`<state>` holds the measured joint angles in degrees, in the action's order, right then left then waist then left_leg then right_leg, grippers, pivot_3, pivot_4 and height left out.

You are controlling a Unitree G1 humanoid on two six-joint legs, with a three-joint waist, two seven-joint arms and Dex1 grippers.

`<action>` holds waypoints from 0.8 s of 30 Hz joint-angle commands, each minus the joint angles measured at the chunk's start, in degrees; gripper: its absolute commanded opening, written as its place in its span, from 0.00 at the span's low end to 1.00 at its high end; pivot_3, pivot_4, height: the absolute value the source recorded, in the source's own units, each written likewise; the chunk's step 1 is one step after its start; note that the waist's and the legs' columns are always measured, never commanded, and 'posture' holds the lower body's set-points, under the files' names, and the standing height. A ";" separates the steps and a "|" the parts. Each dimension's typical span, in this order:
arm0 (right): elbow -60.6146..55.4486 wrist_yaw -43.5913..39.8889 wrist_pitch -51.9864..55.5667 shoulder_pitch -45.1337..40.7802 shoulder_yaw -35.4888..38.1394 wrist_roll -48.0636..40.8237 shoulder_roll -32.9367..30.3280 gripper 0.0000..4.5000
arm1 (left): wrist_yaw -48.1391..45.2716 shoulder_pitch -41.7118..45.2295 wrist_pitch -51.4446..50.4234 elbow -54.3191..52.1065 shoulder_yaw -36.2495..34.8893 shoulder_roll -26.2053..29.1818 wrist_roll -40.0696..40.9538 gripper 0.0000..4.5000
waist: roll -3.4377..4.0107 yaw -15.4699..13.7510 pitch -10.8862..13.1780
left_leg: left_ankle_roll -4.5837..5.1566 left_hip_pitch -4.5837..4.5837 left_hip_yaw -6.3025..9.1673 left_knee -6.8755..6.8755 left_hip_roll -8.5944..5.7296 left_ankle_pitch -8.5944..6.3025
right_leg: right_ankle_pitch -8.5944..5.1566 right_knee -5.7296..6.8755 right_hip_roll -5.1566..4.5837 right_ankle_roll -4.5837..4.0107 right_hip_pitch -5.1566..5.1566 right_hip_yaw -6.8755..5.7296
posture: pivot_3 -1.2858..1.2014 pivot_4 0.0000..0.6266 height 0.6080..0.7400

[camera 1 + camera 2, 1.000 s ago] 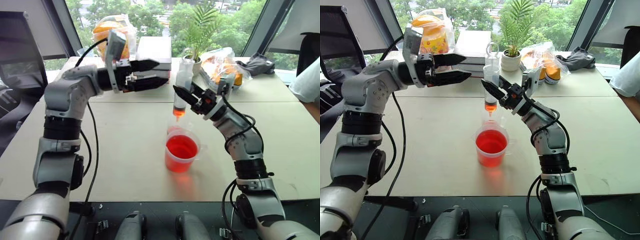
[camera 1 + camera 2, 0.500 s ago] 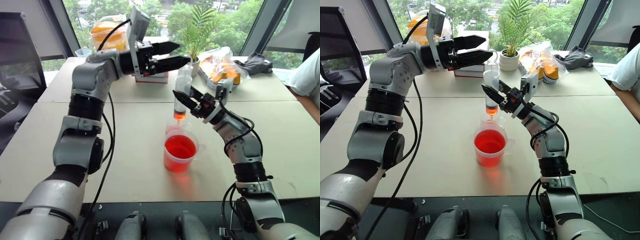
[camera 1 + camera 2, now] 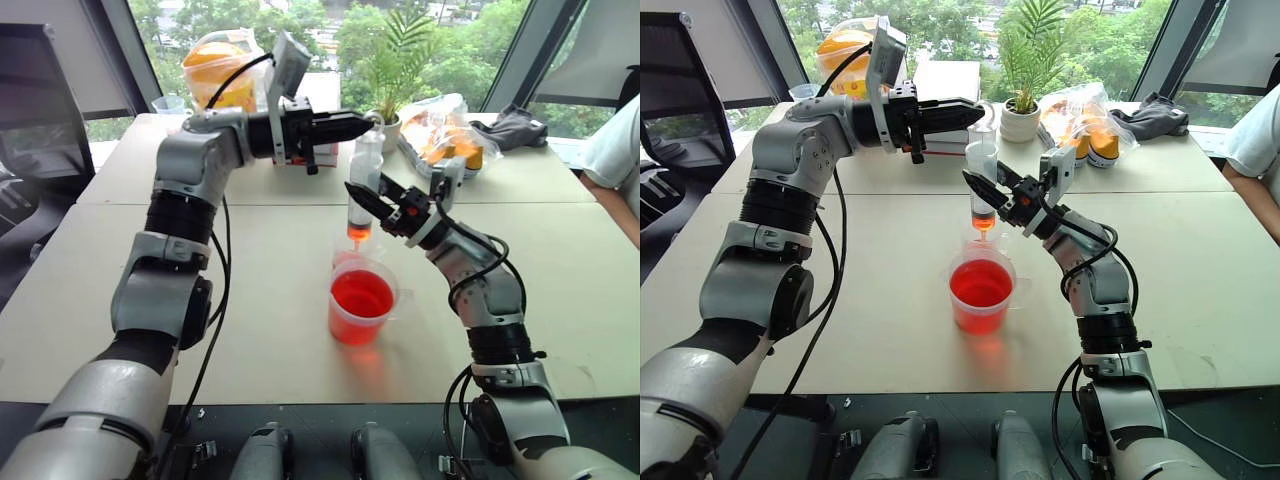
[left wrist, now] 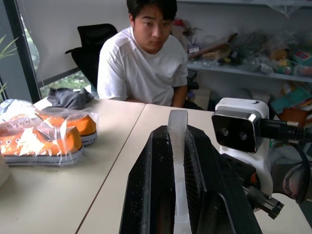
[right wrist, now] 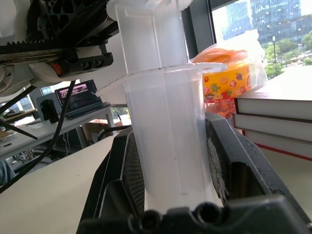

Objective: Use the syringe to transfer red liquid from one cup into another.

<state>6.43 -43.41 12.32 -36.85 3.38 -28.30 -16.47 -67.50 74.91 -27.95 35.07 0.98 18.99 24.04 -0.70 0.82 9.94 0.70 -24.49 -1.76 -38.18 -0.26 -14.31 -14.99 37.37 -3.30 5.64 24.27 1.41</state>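
Observation:
My right gripper (image 3: 362, 194) is shut on the barrel of the syringe (image 3: 364, 175), holding it upright over the table. A little red liquid (image 3: 357, 231) sits at the bottom of the barrel above the orange tip. My left gripper (image 3: 368, 123) reaches in level from the left and is shut on the plunger's top (image 4: 177, 146). The wide cup (image 3: 361, 308) holds red liquid (image 3: 980, 283) and stands in front of the slim cup (image 3: 343, 256). The tip hangs just above the slim cup. In the right wrist view the barrel (image 5: 165, 136) stands between the fingers (image 5: 114, 185).
A potted plant (image 3: 398, 60), stacked books (image 3: 948, 85), bagged orange shoes (image 3: 452, 132) and an orange snack bag (image 3: 222, 62) line the table's far side. A person (image 4: 148, 63) sits at the right end of the table; their sleeve (image 3: 615, 150) is beside dark cloth (image 3: 512, 128).
My left gripper has moved right to the syringe's top and its open fingers have shut on the plunger. The right arm and syringe have kept still.

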 commanded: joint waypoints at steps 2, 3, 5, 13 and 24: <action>-6.10 0.43 0.49 -2.07 1.42 -1.64 -0.70 0.31 | -0.52 -1.55 1.03 -2.52 1.28 -0.46 -1.38 0.01 | 0.00 0.00 0.00 | 0.00 0.00 0.00 0.00 0.00 0.00 | 0.00 0.00 -0.01 0.00 0.00 0.00 | 0.52 0.24 1.00; -6.57 0.56 0.85 -2.28 1.59 -1.77 -0.89 0.31 | -0.56 -2.10 1.11 -2.91 1.53 -0.57 -1.56 0.01 | 0.00 0.00 0.00 | 0.00 0.00 0.00 0.00 0.00 0.00 | 0.00 0.00 -0.01 0.00 0.00 0.00 | 0.52 0.24 1.00; -7.49 0.89 1.64 -2.70 1.98 -2.12 -1.22 0.31 | -0.58 -3.06 1.14 -3.65 1.93 -0.77 -1.75 0.01 | 0.00 0.00 0.00 | 0.00 0.00 0.00 0.00 0.00 0.00 | 0.00 0.00 -0.01 0.00 0.00 0.00 | 0.52 0.24 1.00; -10.91 2.11 4.68 -4.10 3.19 -3.53 -2.10 0.31 | -0.48 -6.78 1.14 -6.44 3.36 -0.98 -2.81 0.01 | 0.00 -0.02 0.00 | 0.00 0.00 0.00 0.00 0.00 0.00 | 0.00 0.01 -0.02 0.00 0.00 0.00 | 0.52 0.24 1.00; -12.26 2.83 6.92 -5.77 4.52 -4.81 -2.14 0.31 | -0.23 -11.04 -0.68 -10.65 4.78 -0.97 -2.97 0.01 | 0.00 -0.03 0.00 | 0.00 0.00 0.00 -0.01 -0.01 0.00 | 0.00 0.01 -0.02 0.00 0.00 0.00 | 0.52 0.24 1.00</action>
<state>0.15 -41.78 21.61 -36.99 3.41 -29.18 -18.72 -66.09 65.94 -26.23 24.76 1.02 18.45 23.11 -0.70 0.80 9.94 0.70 -24.49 -1.76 -38.19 -0.27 -14.31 -14.99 37.37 -3.33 5.64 24.27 1.41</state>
